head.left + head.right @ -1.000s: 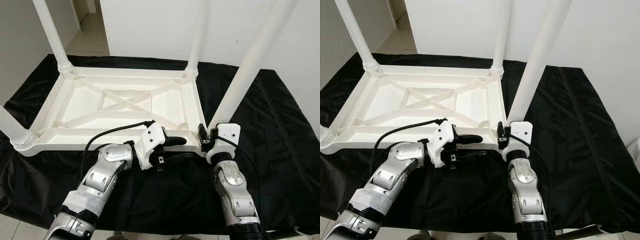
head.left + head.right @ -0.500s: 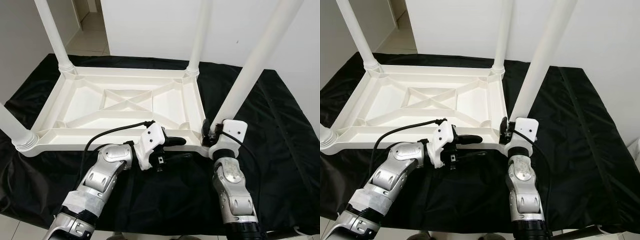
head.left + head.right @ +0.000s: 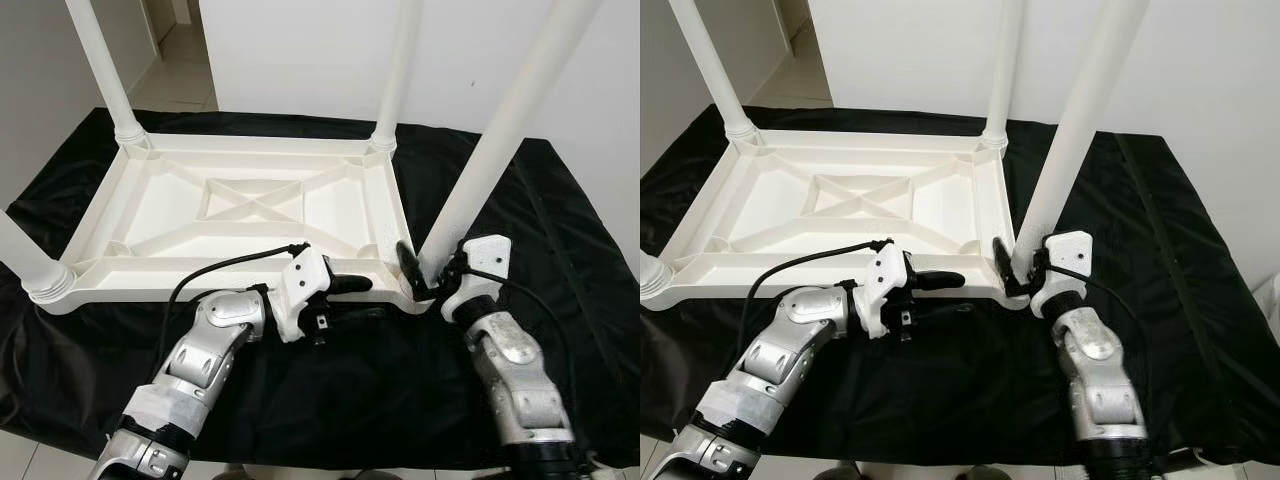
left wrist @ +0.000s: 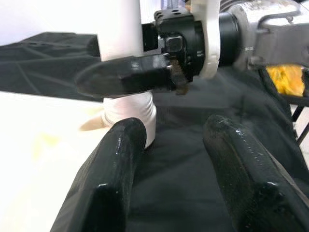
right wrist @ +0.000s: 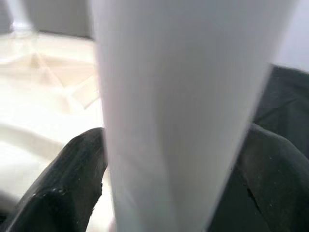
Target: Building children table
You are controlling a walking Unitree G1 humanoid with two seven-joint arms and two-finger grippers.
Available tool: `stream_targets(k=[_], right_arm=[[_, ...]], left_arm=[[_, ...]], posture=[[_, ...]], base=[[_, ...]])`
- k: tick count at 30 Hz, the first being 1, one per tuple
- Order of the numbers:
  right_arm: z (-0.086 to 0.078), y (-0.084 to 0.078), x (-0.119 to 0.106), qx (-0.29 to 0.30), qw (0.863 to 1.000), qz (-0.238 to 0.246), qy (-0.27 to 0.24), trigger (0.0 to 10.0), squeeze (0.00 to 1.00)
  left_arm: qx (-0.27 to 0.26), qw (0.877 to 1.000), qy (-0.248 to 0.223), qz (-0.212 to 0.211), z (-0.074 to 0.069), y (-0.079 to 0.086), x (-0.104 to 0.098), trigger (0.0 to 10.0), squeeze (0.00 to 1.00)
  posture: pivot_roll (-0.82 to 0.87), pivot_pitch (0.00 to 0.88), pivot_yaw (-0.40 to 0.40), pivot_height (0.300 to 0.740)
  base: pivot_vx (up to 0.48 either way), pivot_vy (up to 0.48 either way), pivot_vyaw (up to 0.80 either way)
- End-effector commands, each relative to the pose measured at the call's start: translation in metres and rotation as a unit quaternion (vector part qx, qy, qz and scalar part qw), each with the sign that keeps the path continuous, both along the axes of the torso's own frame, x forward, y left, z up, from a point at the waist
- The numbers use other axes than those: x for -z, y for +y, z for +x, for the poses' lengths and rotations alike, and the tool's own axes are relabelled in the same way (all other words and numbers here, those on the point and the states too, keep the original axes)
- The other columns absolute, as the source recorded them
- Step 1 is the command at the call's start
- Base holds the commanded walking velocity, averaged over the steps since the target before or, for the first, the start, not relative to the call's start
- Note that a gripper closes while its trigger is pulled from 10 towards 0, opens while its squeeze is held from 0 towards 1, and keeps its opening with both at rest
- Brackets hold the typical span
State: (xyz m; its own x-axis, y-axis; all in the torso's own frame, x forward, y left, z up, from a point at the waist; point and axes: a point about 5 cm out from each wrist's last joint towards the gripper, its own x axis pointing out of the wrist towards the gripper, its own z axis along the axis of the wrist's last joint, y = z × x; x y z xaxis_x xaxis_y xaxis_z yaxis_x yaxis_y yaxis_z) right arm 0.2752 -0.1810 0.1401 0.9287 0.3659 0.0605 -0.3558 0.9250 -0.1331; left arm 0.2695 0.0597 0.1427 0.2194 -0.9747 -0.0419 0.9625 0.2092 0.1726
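A white children table lies upside down on a black cloth, its ribbed underside (image 3: 200,268) facing up. The near right leg (image 3: 500,140) stands in the corner socket in front of me. My right gripper (image 3: 425,272) is shut on the base of that leg, one black finger on each side; in the right wrist view the leg (image 5: 183,96) runs between the fingers (image 5: 67,193). My left gripper (image 3: 360,298) is open at the table's front rim, a little left of that corner, with nothing between its fingers (image 4: 120,169).
Three more legs stand up from the table: far left (image 3: 105,70), far right (image 3: 397,70) and near left (image 3: 20,260). The black cloth (image 3: 560,230) spreads wide to the right. A white wall (image 3: 300,50) rises behind, and tiled floor (image 3: 180,80) shows at the far left.
My right wrist has swung rightward around the near right leg, with the fingers staying at its base. The left arm has barely moved.
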Motion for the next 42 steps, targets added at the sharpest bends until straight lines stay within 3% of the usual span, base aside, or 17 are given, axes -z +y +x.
stream_targets(k=[1, 11, 12, 13, 14, 26, 27, 29, 31, 34, 35, 36, 41, 42], right_arm=[[0.004, 0.002, 0.002, -0.047, 0.999, -0.002, 0.004, 10.0, 0.00], [0.029, 0.003, 0.007, -0.107, 0.993, -0.037, 0.033, 10.0, 0.00], [0.030, 0.007, 0.006, -0.123, 0.991, -0.038, 0.033, 2.8, 0.00], [0.031, 0.008, 0.006, -0.130, 0.990, -0.038, 0.033, 2.8, 0.00], [0.032, 0.008, 0.006, -0.133, 0.990, -0.039, 0.030, 0.0, 0.00], [0.023, 0.013, 0.019, -0.136, 0.990, -0.003, 0.042, 0.0, 0.00], [0.022, 0.015, 0.018, -0.128, 0.991, 0.009, 0.040, 10.0, 0.00], [0.021, 0.016, 0.018, -0.120, 0.992, 0.020, 0.038, 10.0, 0.00], [0.017, 0.024, 0.015, -0.067, 0.996, 0.045, 0.024, 10.0, 0.00], [0.016, 0.026, 0.015, -0.055, 0.997, 0.047, 0.022, 10.0, 0.00], [0.015, 0.029, 0.015, -0.039, 0.998, 0.046, 0.020, 10.0, 0.00], [0.013, 0.033, 0.015, -0.022, 0.999, 0.046, 0.014, 10.0, 0.00], [0.005, 0.042, 0.014, 0.016, 0.998, 0.053, 0.002, 10.0, 0.00], [0.001, 0.044, 0.015, 0.033, 0.998, 0.060, 0.001, 10.0, 0.00]], left_arm=[[-0.004, 1.000, 0.001, 0.009, -0.002, 0.001, 0.004, 10.0, 0.00], [-0.001, 1.000, -0.003, 0.014, -0.002, 0.000, 0.004, 10.0, 0.00], [0.000, 1.000, -0.004, 0.014, -0.002, -0.001, 0.004, 10.0, 0.00], [0.000, 1.000, -0.005, 0.014, -0.003, -0.002, 0.004, 10.0, 0.00], [0.000, 1.000, -0.005, 0.013, -0.003, -0.002, 0.004, 10.0, 0.00], [-0.034, 0.999, -0.006, 0.021, -0.001, 0.000, 0.013, 10.0, 0.00], [-0.034, 0.999, -0.008, 0.022, -0.001, 0.000, 0.013, 10.0, 0.00], [-0.036, 0.999, -0.014, 0.024, -0.001, 0.000, 0.013, 10.0, 0.00], [-0.044, 0.999, -0.017, 0.026, 0.002, -0.001, 0.013, 10.0, 0.00], [-0.046, 0.998, -0.016, 0.026, 0.002, -0.001, 0.013, 10.0, 0.00], [-0.047, 0.998, -0.014, 0.028, 0.003, 0.000, 0.014, 10.0, 0.21], [-0.044, 0.999, -0.005, 0.027, 0.003, 0.000, 0.015, 10.0, 1.00], [-0.047, 0.998, -0.012, 0.030, 0.003, 0.001, 0.015, 10.0, 1.00], [-0.049, 0.998, -0.016, 0.030, 0.003, 0.001, 0.014, 10.0, 0.75]], posture=[[-0.02, 0.000, -0.018, 0.740], [0.00, 0.000, -0.022, 0.740], [0.00, 0.000, -0.025, 0.740], [0.00, 0.000, -0.025, 0.740], [0.00, 0.000, -0.026, 0.740], [0.01, 0.000, -0.038, 0.740], [0.01, 0.000, -0.038, 0.740], [0.01, 0.000, -0.040, 0.740], [0.00, 0.000, -0.042, 0.740], [0.00, 0.000, -0.042, 0.740], [0.00, 0.000, -0.040, 0.740], [0.00, 0.000, -0.039, 0.740], [-0.01, 0.004, -0.041, 0.740], [-0.01, 0.007, -0.041, 0.740]], base=[[0.000, 0.000, 0.00], [0.000, 0.000, 0.00], [0.000, 0.000, 0.00], [0.000, 0.000, 0.00], [0.000, 0.000, 0.00], [0.000, 0.000, 0.00], [0.000, 0.000, 0.00], [0.000, 0.000, 0.00], [0.000, 0.000, 0.00], [0.000, 0.000, 0.00], [0.000, 0.000, 0.00], [0.000, 0.000, 0.00], [0.000, 0.000, 0.00], [0.000, 0.000, 0.00]])
